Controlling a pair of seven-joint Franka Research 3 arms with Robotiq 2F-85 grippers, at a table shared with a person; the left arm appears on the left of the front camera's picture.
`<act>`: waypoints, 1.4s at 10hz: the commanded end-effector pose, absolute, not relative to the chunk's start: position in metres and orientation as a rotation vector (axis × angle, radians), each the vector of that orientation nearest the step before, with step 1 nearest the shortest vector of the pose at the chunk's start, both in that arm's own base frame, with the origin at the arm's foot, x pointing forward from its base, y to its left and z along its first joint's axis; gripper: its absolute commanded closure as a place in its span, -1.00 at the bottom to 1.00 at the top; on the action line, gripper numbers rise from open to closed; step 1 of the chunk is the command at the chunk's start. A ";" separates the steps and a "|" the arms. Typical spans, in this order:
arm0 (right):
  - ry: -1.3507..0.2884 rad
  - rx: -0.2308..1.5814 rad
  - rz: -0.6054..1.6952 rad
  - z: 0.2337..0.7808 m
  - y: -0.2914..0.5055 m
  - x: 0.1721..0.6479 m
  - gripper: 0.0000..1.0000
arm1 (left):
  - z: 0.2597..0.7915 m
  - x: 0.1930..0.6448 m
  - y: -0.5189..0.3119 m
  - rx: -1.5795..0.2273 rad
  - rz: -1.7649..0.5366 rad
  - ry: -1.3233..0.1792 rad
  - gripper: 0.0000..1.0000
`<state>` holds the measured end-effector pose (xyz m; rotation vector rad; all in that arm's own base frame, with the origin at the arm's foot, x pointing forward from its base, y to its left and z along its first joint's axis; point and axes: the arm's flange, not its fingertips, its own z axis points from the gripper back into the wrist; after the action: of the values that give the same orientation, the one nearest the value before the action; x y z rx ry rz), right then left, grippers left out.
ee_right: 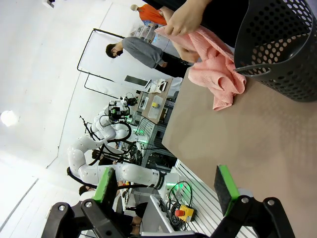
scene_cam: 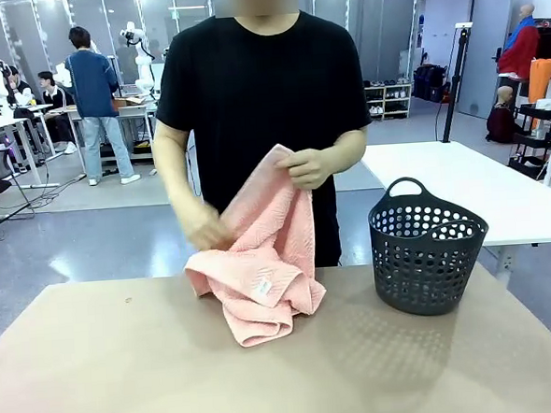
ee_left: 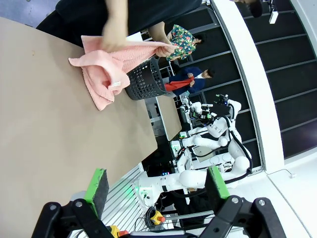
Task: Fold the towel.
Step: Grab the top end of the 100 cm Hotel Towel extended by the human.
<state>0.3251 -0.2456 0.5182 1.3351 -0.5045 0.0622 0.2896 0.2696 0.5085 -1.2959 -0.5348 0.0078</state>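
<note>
Beige worktop (scene_cam: 127, 384); a person (scene_cam: 259, 86) holds the bunched towel (scene_cam: 260, 254), likely soft, light, floppy, best pinched at a corner hem; left gripper (ee_left: 157, 182) and right gripper (ee_right: 165, 182) hang empty, fingers (ee_left: 99, 183) apart

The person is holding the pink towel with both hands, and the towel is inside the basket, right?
Not inside. The front view shows the towel beside the basket, its lower end bunched on the table. The person does hold it, with one hand and the other hand.
</note>
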 end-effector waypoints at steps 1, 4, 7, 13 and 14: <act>-0.521 1.341 0.075 0.522 -0.245 0.326 -1.00 | 0.509 0.290 0.271 -1.309 -0.016 -0.549 -1.00; -0.521 1.341 0.075 0.522 -0.245 0.326 -1.00 | 0.509 0.290 0.271 -1.309 -0.016 -0.549 -1.00; -0.521 1.341 0.075 0.522 -0.245 0.326 -1.00 | 0.509 0.290 0.271 -1.309 -0.016 -0.549 -1.00; -0.521 1.341 0.075 0.522 -0.245 0.326 -1.00 | 0.509 0.290 0.271 -1.309 -0.016 -0.549 -1.00; -0.521 1.341 0.075 0.522 -0.245 0.326 -1.00 | 0.509 0.290 0.271 -1.309 -0.016 -0.549 -1.00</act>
<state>0.3251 -0.2456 0.5182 1.3351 -0.5045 0.0621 0.2896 0.2696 0.5085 -1.2959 -0.5348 0.0079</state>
